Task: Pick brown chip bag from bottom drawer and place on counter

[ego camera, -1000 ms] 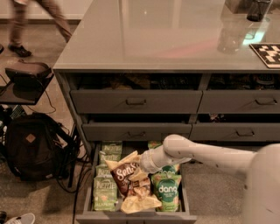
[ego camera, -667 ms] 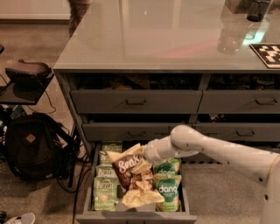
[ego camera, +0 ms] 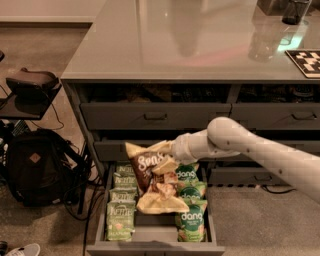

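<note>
The brown chip bag [ego camera: 152, 176] hangs tilted above the open bottom drawer [ego camera: 150, 246], its cream top end pinched at the gripper [ego camera: 170, 149]. The gripper sits at the end of my white arm, which reaches in from the right, and it is shut on the bag's upper edge. The bag's lower end is still level with the bags in the drawer. The glossy grey counter [ego camera: 175, 45] spreads above the cabinet.
Pale green Kettle bags [ego camera: 120, 210] line the drawer's left side, green dang bags [ego camera: 190, 210] its right. A black backpack [ego camera: 35, 167] and a stool [ego camera: 30, 85] stand on the left. A glass [ego camera: 295, 10] and a checkered marker [ego camera: 305, 62] sit on the counter's right.
The gripper has risen with the brown chip bag, lifting it up out of the drawer. The arm has swung higher. The camera view has not shifted.
</note>
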You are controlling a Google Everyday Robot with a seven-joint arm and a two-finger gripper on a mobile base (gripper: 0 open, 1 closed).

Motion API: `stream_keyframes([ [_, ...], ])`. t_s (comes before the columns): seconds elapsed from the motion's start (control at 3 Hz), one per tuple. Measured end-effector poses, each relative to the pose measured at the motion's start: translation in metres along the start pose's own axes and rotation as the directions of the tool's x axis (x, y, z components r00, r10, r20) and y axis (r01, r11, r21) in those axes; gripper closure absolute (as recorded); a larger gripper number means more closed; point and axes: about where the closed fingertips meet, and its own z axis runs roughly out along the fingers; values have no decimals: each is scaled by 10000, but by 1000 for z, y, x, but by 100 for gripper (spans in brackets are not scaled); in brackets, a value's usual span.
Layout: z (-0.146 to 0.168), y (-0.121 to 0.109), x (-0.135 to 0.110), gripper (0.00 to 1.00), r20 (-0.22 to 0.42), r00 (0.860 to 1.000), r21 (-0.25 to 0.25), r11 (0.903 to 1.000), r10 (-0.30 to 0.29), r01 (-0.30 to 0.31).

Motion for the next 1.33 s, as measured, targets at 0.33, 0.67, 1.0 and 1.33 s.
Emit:
stream_keyframes([
  [0.33,-34,-6,-35,100,-219,9998,426,9991,31,-21],
  [0.67,-67,1,-65,100,-536,9985,850,9962,-123,169],
  [1.0,-101,4,-92,100,-650,9979,1354,9907,-61,149],
  [1.33,-139,-8,-97,100,-158,9987,1959,9796,494,-453],
])
